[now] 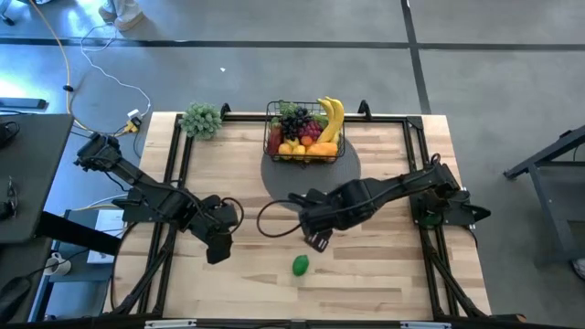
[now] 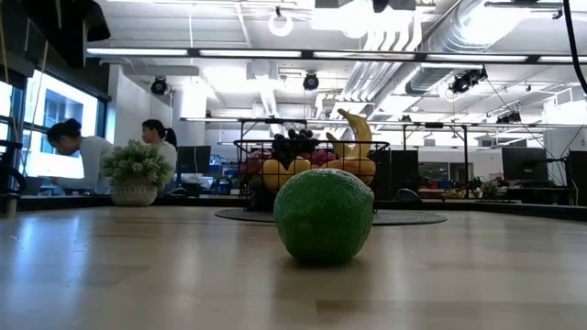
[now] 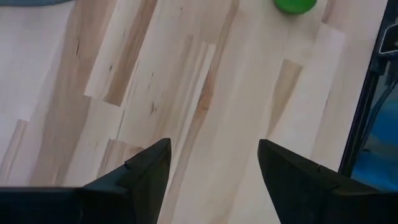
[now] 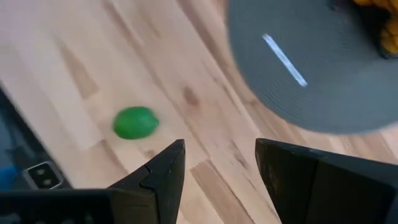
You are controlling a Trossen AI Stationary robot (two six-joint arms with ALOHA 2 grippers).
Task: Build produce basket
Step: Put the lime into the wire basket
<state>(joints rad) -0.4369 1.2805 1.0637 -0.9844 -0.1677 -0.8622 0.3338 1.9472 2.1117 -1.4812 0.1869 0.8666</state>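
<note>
We found the basket (image 1: 304, 137) at the far middle of the counter (image 1: 384, 283), standing on a grey round mat (image 1: 274, 174) and already heaped with produce: bananas (image 1: 331, 117) leaning up at one end, dark grapes (image 1: 292, 119), and yellow and orange fruit (image 1: 297, 149) toward the near side. One piece was left out, a green lime (image 1: 300, 265), lying alone on the bare wood near the front edge, well apart from the basket. We judged the task nearly done, with that lime the only item still to go in, as far as the views showed. The right hand (image 1: 317, 240) hung over the counter between the mat and the lime, its fingers spread and holding nothing; its wrist view had the lime (image 4: 135, 122) ahead and off to one side, not between the fingers. The left hand (image 1: 218, 249) hovered to the left of the lime, also released and empty, with the lime (image 3: 294, 5) just at the edge of its wrist view. A pale green leafy bunch (image 1: 201, 120) stood at the far left corner, clear of the work. A dark cable (image 1: 274, 216) looped over the counter between the two arms, near the mat. We saw nothing lying between the lime and either hand. In the low view two people (image 2: 110, 147) were in the room behind the counter, well away.
</note>
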